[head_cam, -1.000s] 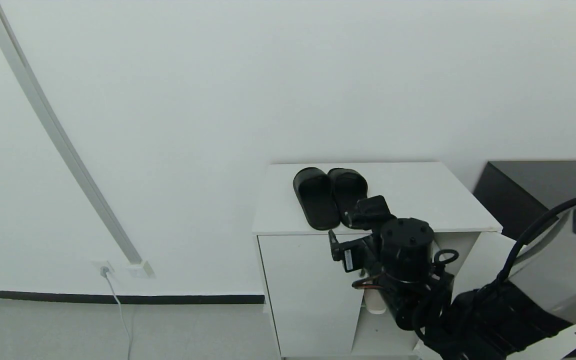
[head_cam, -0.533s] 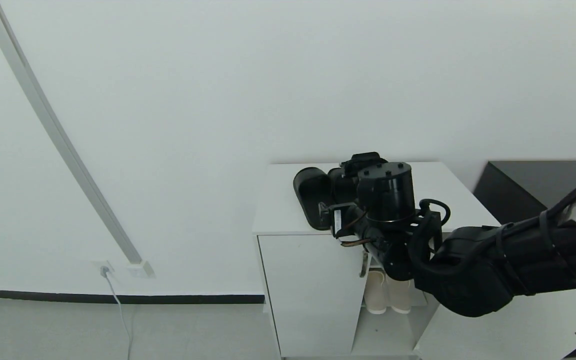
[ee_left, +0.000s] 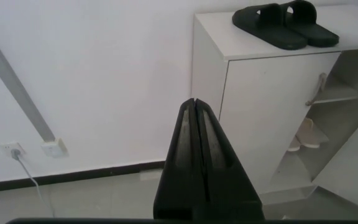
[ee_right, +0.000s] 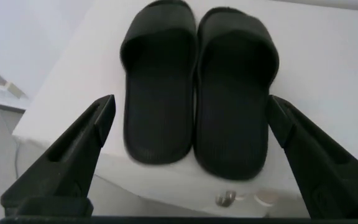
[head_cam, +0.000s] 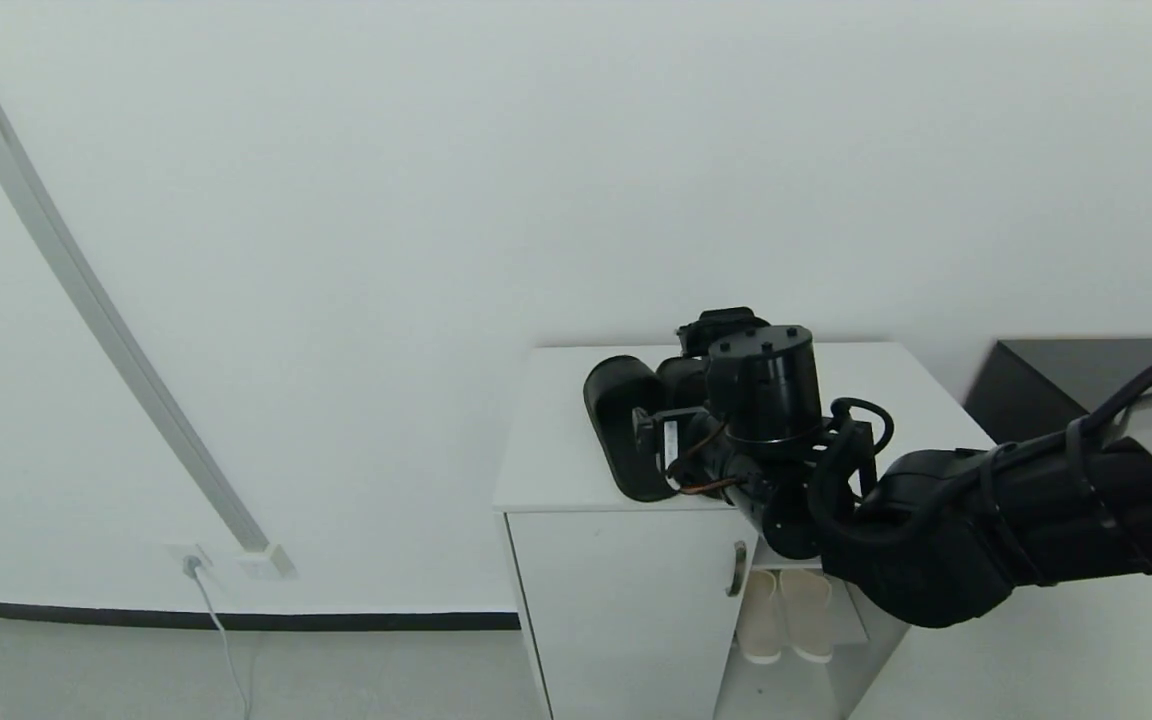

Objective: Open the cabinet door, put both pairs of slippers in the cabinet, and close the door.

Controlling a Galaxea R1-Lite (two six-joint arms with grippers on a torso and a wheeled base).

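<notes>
Slippers (ee_right: pixel 225 93) of black rubbery foam are seen side by side on top of the cabinet (head_cam: pixel 556 450); they are judged light, bendy and grippy. The fingers of the right gripper (ee_right: pixel 191 104) are spread astride the pair, which is best squeezed across its outer edges. The fingers of the left gripper (ee_left: pixel 194 102) are pressed together.

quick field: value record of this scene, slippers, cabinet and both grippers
black slide slippers: pair side by side on top of the cabinet
white wooden cabinet: left door shut, right side open
cream slippers: pair on a shelf inside the open side
right gripper: at the black pair, jaws wide open, holding nothing
left gripper: low, away from the cabinet, jaws shut, empty
not yet done: black pair in, door closed
</notes>
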